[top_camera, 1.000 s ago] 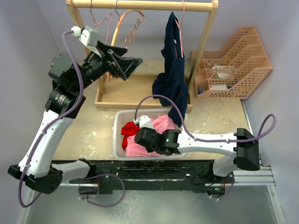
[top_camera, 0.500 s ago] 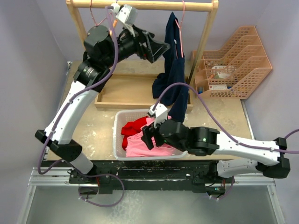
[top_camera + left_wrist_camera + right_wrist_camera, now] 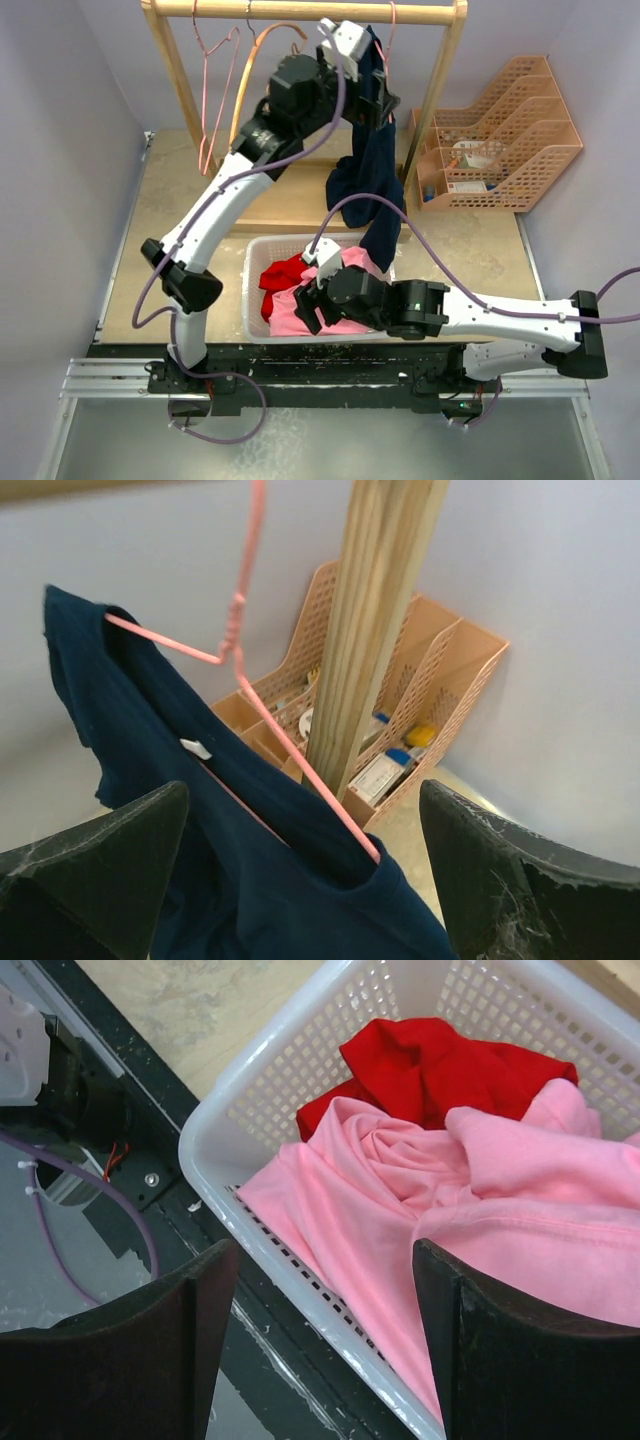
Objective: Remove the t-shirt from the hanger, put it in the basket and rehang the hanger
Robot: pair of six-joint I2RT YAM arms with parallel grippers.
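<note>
Your left arm has swung across from the empty hangers at 10 o'clock and now has its left gripper (image 3: 383, 104) up at the rail (image 3: 300, 11), right against the navy t-shirt (image 3: 372, 180) at about 12 o'clock in the top view. In the left wrist view that gripper (image 3: 300, 790) is spread fully wide. The shirt's (image 3: 150, 770) collar and the pink hanger (image 3: 240, 655) sit between the two fingers, and nothing is pinched yet. The shirt is still on the hanger, draped unevenly, with one shoulder high at 10 o'clock and the hem trailing down toward the white basket (image 3: 250, 290).

Your right gripper (image 3: 308, 308) has let go in the last second. It hangs released over the middle of the basket, and there is only the pink garment (image 3: 500, 1190) and the red one (image 3: 440, 1060) below its jaws.

So the earlier garments look delivered, and this is probably the approach for the last shirt. You will likely want the left gripper to take cloth near the collar rather than the wire. If it catches the hanger too, the whole thing could lift off the rail.
</note>
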